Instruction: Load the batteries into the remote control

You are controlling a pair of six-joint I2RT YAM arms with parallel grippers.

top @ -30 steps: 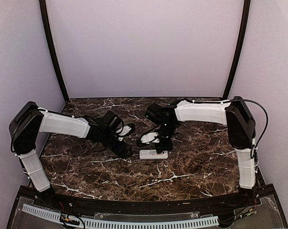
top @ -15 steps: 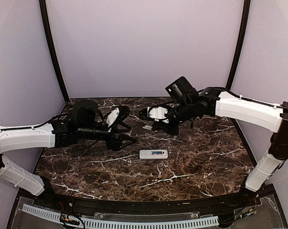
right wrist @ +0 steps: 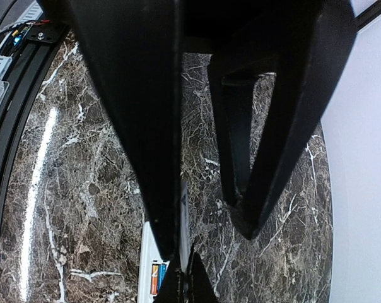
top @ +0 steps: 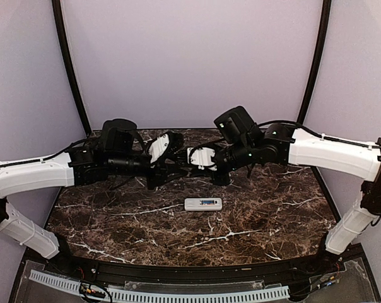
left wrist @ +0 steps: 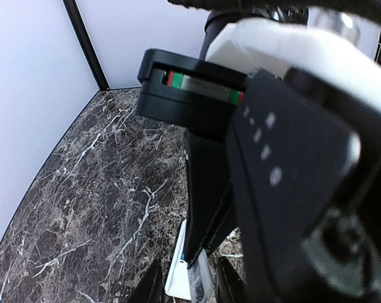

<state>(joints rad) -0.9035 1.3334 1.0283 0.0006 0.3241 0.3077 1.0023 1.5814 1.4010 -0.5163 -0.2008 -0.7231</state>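
The remote control [top: 203,204] lies flat on the tabletop [top: 260,224], probably light, stiff and slick, best taken across its long edges; beyond, raised, the right pincer [top: 190,159] is pinched tight, the left pincer [top: 178,163] narrow, hold unclear.

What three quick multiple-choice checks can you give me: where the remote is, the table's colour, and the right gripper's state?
1. Where is the remote control?
A) lying on the table, near its middle
B) clamped in the left gripper
C) leaning against the back wall

2. What colour is the table?
A) plain white
B) dark brown marble with white veins
C) green

3. How does the right gripper stand?
A) wide open
B) shut
C) resting on the table

Key:
1 A: the top view shows it flat on the marble with nothing gripping it.
2 B: the veined brown surface shows in every view.
3 B: its fingers meet at the tips in the right wrist view, above the table.
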